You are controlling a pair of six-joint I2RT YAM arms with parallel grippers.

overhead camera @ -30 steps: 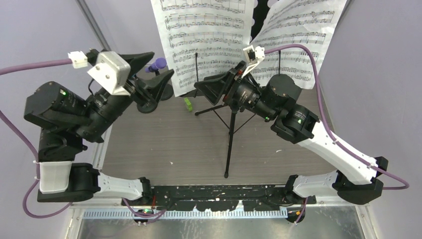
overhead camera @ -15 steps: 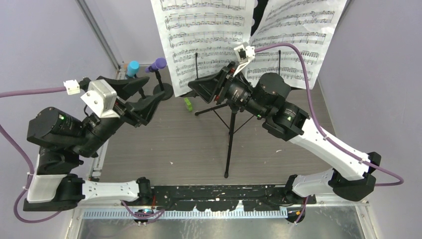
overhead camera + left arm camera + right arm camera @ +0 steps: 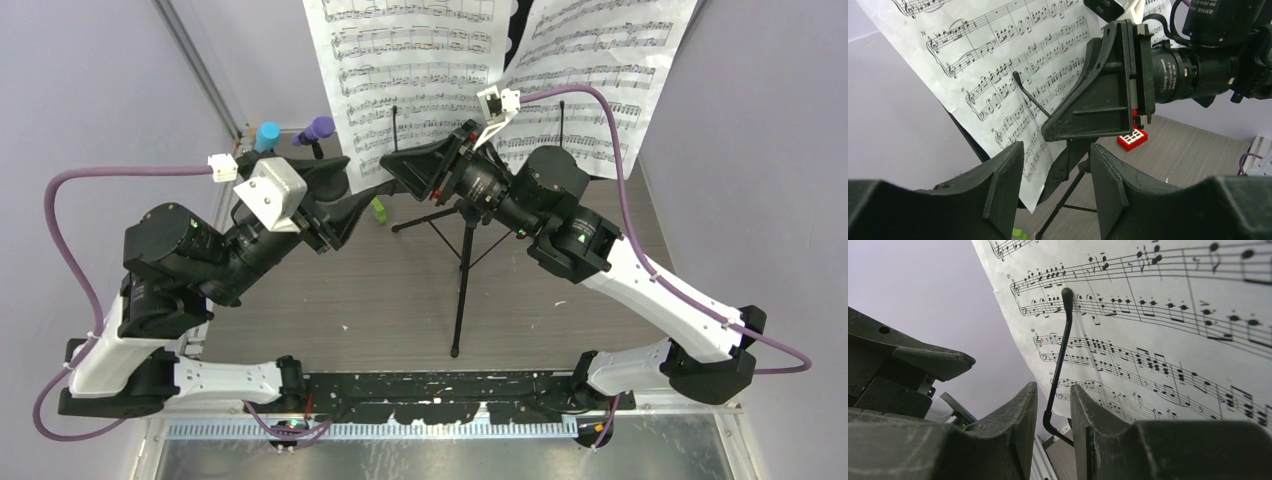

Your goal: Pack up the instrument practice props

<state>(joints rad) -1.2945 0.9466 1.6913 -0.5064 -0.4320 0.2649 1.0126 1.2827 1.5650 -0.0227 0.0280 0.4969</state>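
The black music rack stands mid-table on tripod legs, with two white sheet-music pages on it. My right gripper is at the left page's lower edge. In the right wrist view it is open by a narrow gap, with the rack's black wire page holder just beyond the fingertips, against the page. My left gripper is open and empty, aimed at the right gripper. The purple microphone and cyan microphone stand at the back left. Their holders are mostly hidden.
A small green brick lies left of the tripod. A red block with a white grid lies on the table behind the stand. Purple walls close in both sides. The two grippers are close together at the stand.
My left arm has swung right, from beside the microphones toward the stand and the right gripper. My right gripper rose slightly toward the left page, then held still.
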